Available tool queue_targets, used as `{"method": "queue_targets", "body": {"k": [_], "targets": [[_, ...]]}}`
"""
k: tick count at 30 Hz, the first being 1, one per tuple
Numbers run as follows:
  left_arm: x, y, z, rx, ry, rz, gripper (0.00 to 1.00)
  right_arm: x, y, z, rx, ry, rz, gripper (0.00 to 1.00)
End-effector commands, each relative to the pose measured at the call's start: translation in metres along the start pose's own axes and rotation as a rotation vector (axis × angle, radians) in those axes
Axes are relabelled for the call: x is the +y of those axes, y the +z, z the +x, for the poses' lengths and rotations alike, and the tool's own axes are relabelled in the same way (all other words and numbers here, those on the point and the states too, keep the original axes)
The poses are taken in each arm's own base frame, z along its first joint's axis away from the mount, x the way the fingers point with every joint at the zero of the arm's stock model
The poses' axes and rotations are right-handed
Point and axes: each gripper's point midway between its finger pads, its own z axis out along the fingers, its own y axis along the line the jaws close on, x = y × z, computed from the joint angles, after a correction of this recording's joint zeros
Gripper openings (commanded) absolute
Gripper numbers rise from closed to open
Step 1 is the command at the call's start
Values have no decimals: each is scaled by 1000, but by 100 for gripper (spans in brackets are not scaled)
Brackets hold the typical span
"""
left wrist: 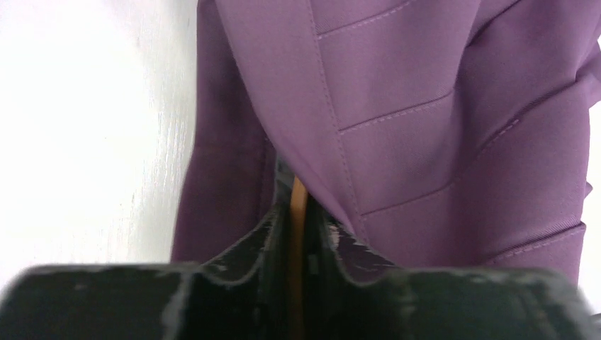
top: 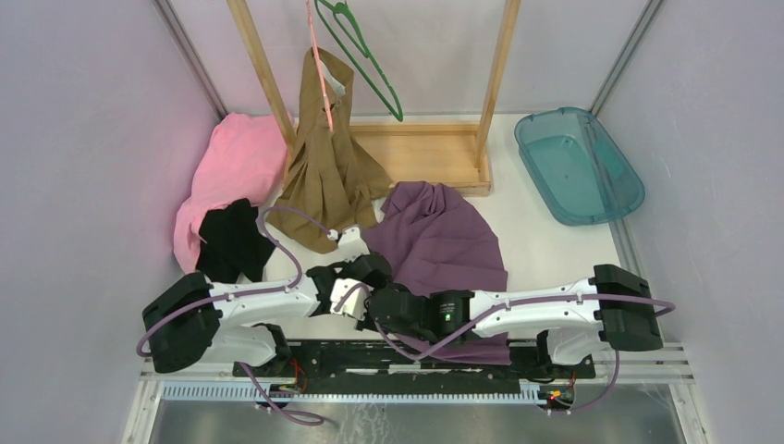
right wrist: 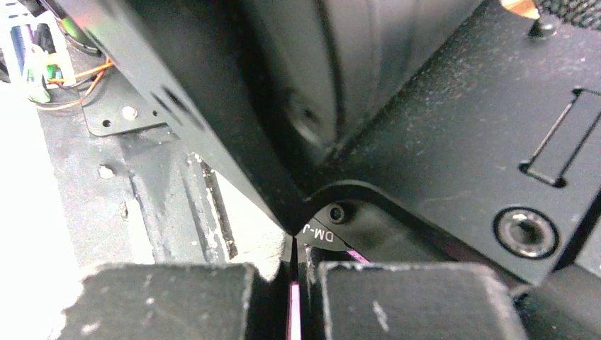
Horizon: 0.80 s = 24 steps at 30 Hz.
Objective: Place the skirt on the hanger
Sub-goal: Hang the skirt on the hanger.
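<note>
Purple skirt (top: 434, 242) lies crumpled flat on the white table (top: 555, 250), centre, in front of the wooden rack (top: 421, 153). Its near hem runs under the right arm towards the bases. It is not on the green hanger (top: 365, 60), which hangs empty from the rack's top rail, well apart from the skirt.

Left gripper (left wrist: 301, 212) sits at the skirt's left edge, low to the table. In the left wrist view the fingers (left wrist: 248, 241) stand close together with only a slim gap. A pleated fold of the skirt lies right at the tips and drapes over the right-hand finger. Can't tell whether any cloth is actually pinched in the gap.

Right gripper (right wrist: 294, 276) is closed tight, pads together. It is tucked in beside the left wrist, just off the skirt's near-left corner. The right wrist view is mostly filled by black arm housing (right wrist: 397, 106). A thin pink-purple sliver shows in the seam between the pads, possibly skirt cloth, but it is too small to tell.

Other items:
- A brown garment (top: 328, 171) hangs off the rack on a pink hanger, its lower end touching the skirt's upper-left edge.
- A pink garment (top: 236, 166) and a black garment (top: 231, 242) are piled at the left.
- A teal bin (top: 578, 166) sits far right, apart from the skirt.
</note>
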Motion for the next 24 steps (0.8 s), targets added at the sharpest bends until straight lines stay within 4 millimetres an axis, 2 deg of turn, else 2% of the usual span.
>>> {"method": "queue_targets", "body": {"k": [1, 5, 10, 12, 13, 14, 15, 20, 24], "targets": [[-21, -8, 4, 26, 34, 49, 34, 9, 13, -62, -246, 24, -47, 1], [-18, -12, 18, 104, 93, 57, 41, 11, 15, -46, -227, 44, -48, 1], [-3, -19, 31, 173, 151, 47, 53, 15, 19, -23, -208, 80, -50, 1], [3, -22, 28, 155, 151, 46, 65, 17, 19, -14, -204, 96, -53, 1], [4, -23, 26, 146, 152, 52, 76, 17, 18, -11, -205, 105, -52, 1], [3, -26, 21, 128, 146, 69, 93, 17, 17, -8, -207, 113, -53, 1], [1, -28, 18, 114, 143, 85, 100, 17, 15, -7, -214, 122, -53, 1], [-1, -34, 2, 50, 141, 104, 99, 13, 4, -7, -256, 169, -44, 1], [-11, -38, -4, 28, 118, 151, 99, 12, 5, -1, -258, 183, -34, 1]]}}
